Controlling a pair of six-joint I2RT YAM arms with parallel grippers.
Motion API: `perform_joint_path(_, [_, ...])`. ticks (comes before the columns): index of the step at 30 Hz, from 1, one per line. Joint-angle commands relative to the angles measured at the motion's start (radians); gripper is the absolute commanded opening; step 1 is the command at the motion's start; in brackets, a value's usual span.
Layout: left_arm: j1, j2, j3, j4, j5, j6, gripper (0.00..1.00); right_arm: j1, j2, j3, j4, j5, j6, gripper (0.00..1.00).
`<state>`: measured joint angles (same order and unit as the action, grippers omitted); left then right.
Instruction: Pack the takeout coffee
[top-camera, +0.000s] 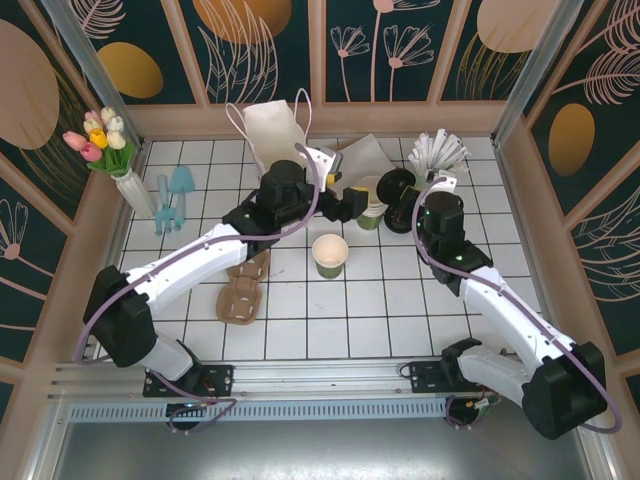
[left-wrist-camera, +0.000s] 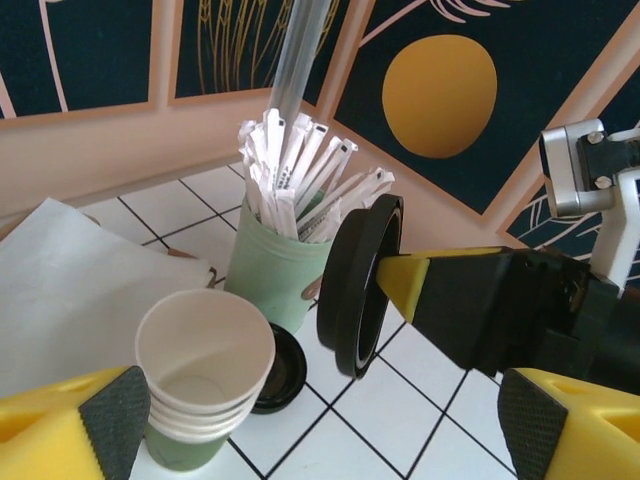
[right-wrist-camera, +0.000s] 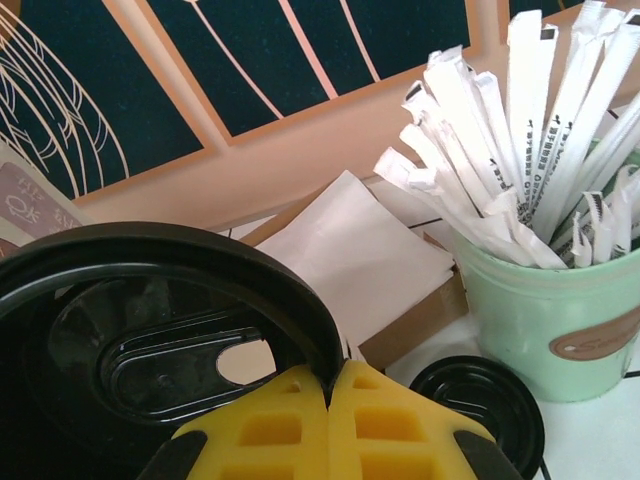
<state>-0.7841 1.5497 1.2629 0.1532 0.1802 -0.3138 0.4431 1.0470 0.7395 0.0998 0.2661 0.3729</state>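
Note:
The takeout coffee cup (top-camera: 330, 255), a small green paper cup, stands mid-table with its top bare. My right gripper (top-camera: 408, 207) (right-wrist-camera: 330, 385) is shut on the rim of a round black lid (top-camera: 398, 190) (right-wrist-camera: 150, 330) and holds it on edge above the tiles. That same lid (left-wrist-camera: 360, 285) hangs upright in the left wrist view, pinched by the right gripper's yellow fingers (left-wrist-camera: 430, 285). My left gripper (top-camera: 352, 205) (left-wrist-camera: 330, 430) is open, with nothing between its fingers, just beside the stack of cream-rimmed cups (top-camera: 370, 212) (left-wrist-camera: 205, 385).
A mint green holder of white wrapped sticks (top-camera: 437, 155) (left-wrist-camera: 285, 260) (right-wrist-camera: 545, 310) stands behind, with a spare black lid (left-wrist-camera: 280, 365) (right-wrist-camera: 480, 400) flat at its foot. The paper bag (top-camera: 275, 130) stands at the back, flat white bags (top-camera: 360, 155) beside it. A brown cup carrier (top-camera: 243, 290) lies left.

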Motion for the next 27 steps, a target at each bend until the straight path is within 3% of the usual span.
perform_joint_path(1, [-0.007,0.046,0.063,-0.029,-0.043,0.027,0.91,0.036,0.028,0.055,-0.019,0.067,0.009,0.04])
perform_joint_path(7, [-0.013,0.129,0.138,-0.060,-0.081,0.034,0.88,0.076,0.067,0.084,-0.017,0.080,0.008,0.04])
perform_joint_path(11, [-0.014,0.135,0.165,-0.060,-0.028,0.053,0.92,0.077,0.066,0.075,0.020,0.035,-0.030,0.04])
perform_joint_path(18, [-0.012,0.226,0.373,-0.370,-0.106,0.294,0.86,0.088,0.083,0.114,0.012,-0.022,-0.263,0.05])
perform_joint_path(27, [-0.011,0.381,0.665,-0.663,-0.184,0.546,0.83,0.098,0.145,0.190,-0.014,-0.024,-0.378,0.05])
